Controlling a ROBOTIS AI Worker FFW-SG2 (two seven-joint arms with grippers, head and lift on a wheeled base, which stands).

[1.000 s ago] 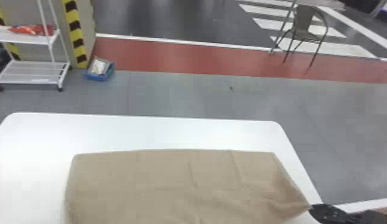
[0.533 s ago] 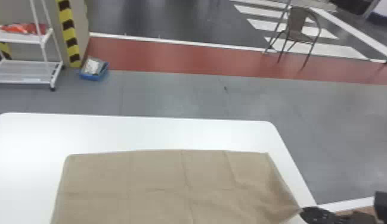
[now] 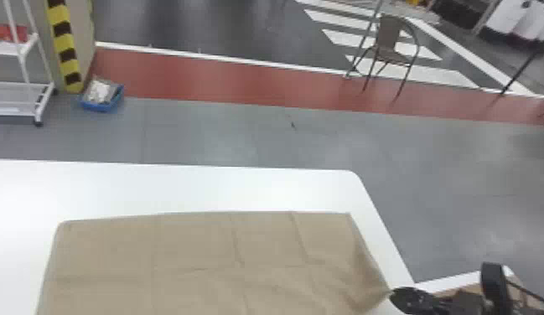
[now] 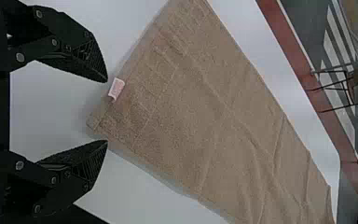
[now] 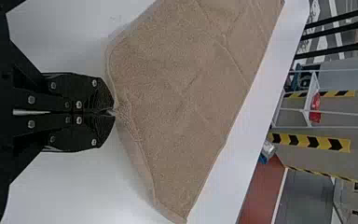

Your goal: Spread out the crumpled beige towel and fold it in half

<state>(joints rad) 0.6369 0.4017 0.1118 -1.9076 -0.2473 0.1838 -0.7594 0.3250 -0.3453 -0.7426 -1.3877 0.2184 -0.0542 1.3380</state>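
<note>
- In the head view, clock directions are taken from the centre, with 12 o'clock at the far side. The beige towel is spread almost flat on the white table at about 7 o'clock, creased in crossing lines.
- The right gripper is seen between 4 and 5 o'clock, right against a drawn-out point of cloth. From there, the main part of the towel lies between 9 and 10 o'clock.
- On the floor beyond the table, a chair is placed between 1 and 2 o'clock and a blue box at 10 o'clock, near a white rack.
- In the left wrist view, 12 o'clock is the way the fingers point. The left gripper is held wide apart, with nothing gripped. A towel corner is seen between its two fingers, and the cloth stretches away towards 12 o'clock.
- A small pale label is attached at the towel's edge, near one fingertip; any print on it is too small to be made out.
- In the right wrist view, with the same clock, the right gripper is pressed together on the towel's edge. The cloth is puckered at the fingertips and fanned out ahead around 12 o'clock, with one corner near 2 o'clock.
</note>
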